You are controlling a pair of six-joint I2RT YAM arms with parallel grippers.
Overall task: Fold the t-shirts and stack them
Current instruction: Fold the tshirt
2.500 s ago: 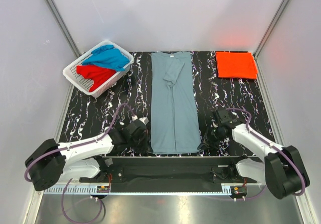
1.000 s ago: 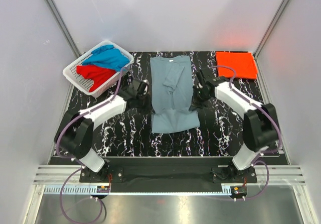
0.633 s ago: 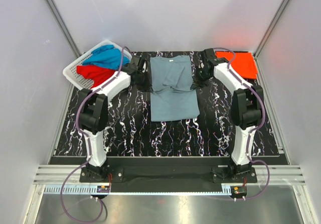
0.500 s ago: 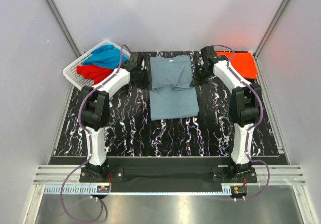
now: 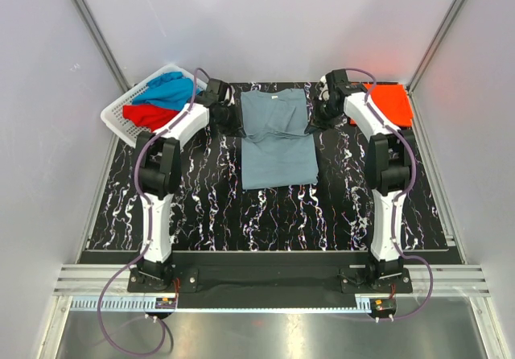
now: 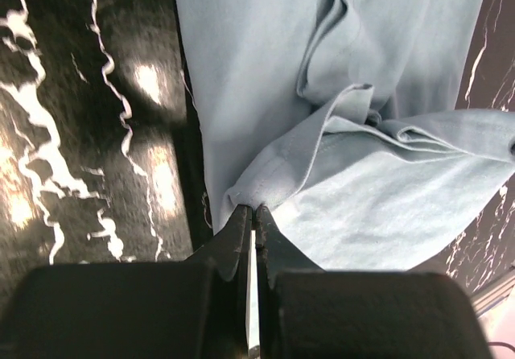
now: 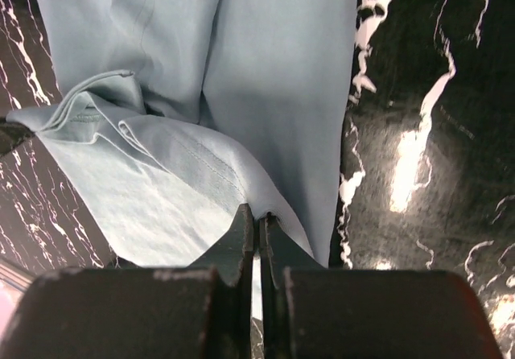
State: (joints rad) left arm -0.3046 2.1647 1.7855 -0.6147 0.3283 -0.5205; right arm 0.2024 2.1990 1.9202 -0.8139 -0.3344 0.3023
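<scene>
T-shirts counted: I see four, namely one grey-blue t-shirt [image 5: 278,162], one orange-red t-shirt [image 5: 394,105], one bright blue t-shirt [image 5: 165,93] and one red t-shirt [image 5: 145,116].
Basket [image 5: 115,127]: one, white and slotted, on the black marbled table [image 5: 201,190]; I use it as my landmark.
In the basket: two shirts, the bright blue one lying crumpled over the red one.
Grey-blue t-shirt: lies on the table just right of the basket, doubled over on itself, with the upper layer bunched in loose folds.
Orange-red t-shirt: a flat folded square well to the right of the basket, beyond the grey-blue one.
Arms: two, both stretched far out.
Left gripper [image 6: 251,208]: between the basket and the grey-blue t-shirt, fingers pinched tight on a hem corner.
Right gripper [image 7: 259,212]: at the shirt's edge away from the basket, fingers clamped on the other hem corner.
</scene>
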